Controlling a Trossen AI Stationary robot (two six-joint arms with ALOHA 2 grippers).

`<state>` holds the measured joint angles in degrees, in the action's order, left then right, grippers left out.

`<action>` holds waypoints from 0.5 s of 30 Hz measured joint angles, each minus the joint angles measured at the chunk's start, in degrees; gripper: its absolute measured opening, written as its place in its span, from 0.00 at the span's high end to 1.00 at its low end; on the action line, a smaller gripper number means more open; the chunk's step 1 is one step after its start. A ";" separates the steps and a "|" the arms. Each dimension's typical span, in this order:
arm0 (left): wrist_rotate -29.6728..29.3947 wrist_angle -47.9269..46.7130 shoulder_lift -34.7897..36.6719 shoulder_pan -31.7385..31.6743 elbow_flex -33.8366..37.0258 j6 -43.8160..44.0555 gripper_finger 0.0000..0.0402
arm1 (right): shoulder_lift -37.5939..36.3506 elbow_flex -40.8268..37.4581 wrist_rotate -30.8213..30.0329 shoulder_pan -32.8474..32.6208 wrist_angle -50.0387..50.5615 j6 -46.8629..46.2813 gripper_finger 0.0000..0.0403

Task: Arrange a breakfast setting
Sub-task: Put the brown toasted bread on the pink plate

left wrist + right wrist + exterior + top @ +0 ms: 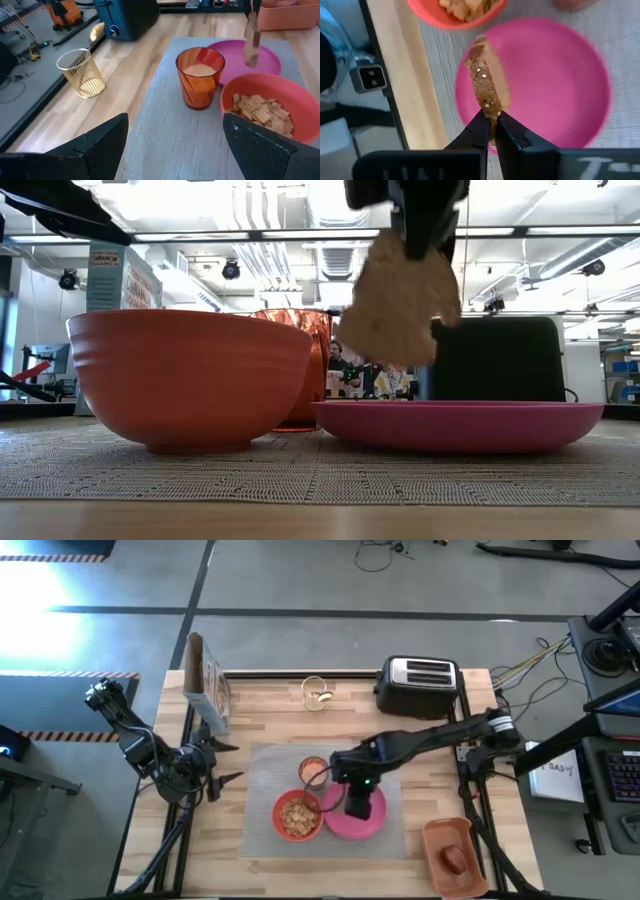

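A brown toast slice (398,305) hangs over the round pink plate (460,426), with my right gripper (492,120) shut on it from above. The plate lies on the grey mat (262,770), to the right of the red-orange bowl (298,816), which holds cereal. An orange cup (200,77) stands on the mat behind them. A small gold wire cup (317,693) stands on the bare wood farther back. The red apple (455,859) lies in the orange tray (440,836) at the near right. My left gripper (218,766) waits open at the mat's left edge, touching nothing. My right gripper pinches the toast slice by its upper edge (489,107) between the two fingertips. The fingers slant down from above. The slice hangs below them on edge, tilted, clear of the pink plate (550,85).
A black-and-chrome toaster (418,686) stands at the back right and a cereal box (206,680) at the back left. Bare wood lies in front of the mat and around the gold wire cup. People and shelves show in the room beyond.
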<state>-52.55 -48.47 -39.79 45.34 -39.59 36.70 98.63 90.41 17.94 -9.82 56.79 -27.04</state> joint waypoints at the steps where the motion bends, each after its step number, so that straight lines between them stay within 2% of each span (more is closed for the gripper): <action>1: 0.54 0.00 0.00 0.00 0.00 0.30 0.24 | 0.92 0.00 0.92 0.00 0.10 0.13 0.97; 7: 2.12 0.01 0.00 -0.01 0.00 0.82 0.24 | 5.24 -0.02 6.09 -0.04 0.33 1.06 0.97; 15: 2.20 0.07 -0.63 0.00 0.00 1.34 0.24 | 7.32 -0.02 6.07 0.11 1.54 -0.87 0.96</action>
<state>-50.35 -48.40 -40.42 45.34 -39.59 38.04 105.95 90.39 24.01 -9.72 58.32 -27.91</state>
